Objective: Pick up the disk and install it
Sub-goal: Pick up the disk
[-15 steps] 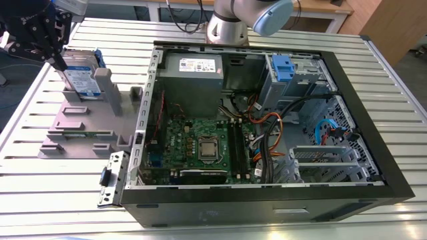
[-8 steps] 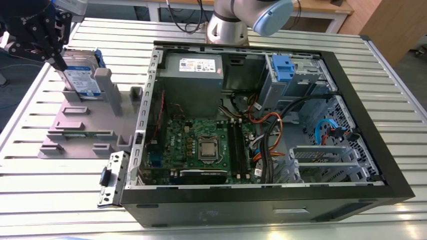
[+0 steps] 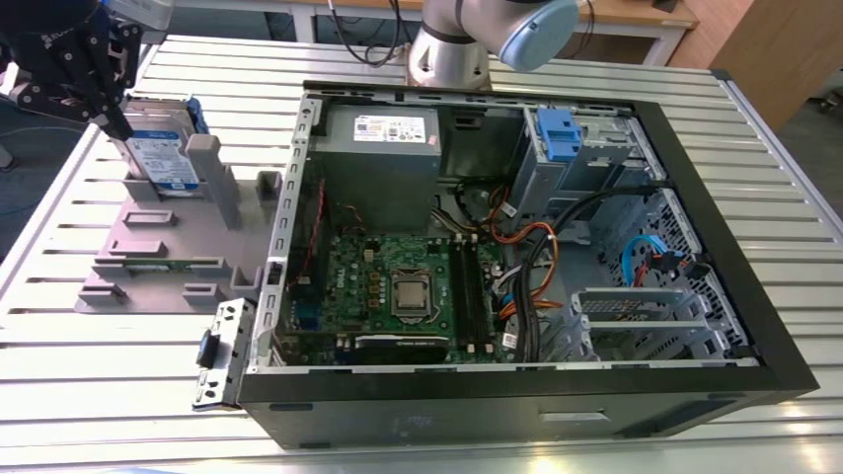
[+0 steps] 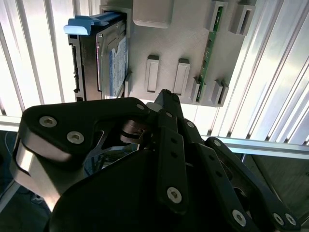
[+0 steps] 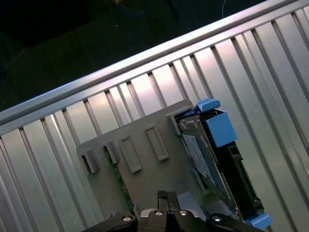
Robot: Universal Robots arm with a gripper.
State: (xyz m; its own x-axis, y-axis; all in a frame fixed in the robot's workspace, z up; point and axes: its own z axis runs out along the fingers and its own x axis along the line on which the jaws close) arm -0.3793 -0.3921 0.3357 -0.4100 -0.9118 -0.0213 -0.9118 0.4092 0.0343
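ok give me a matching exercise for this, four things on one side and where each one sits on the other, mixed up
Things
1. disk
2. power box
3. memory stick
4. pincer

Places
a. inside the computer case, in a corner by its wall
b. in the air close by the disk, at the exterior view's upper left
c. standing on edge at one end of the grey stand
d. on its long edge in a narrow slot of the grey stand, away from the disk

Pairs: 1-c, 2-a, 3-d, 4-b
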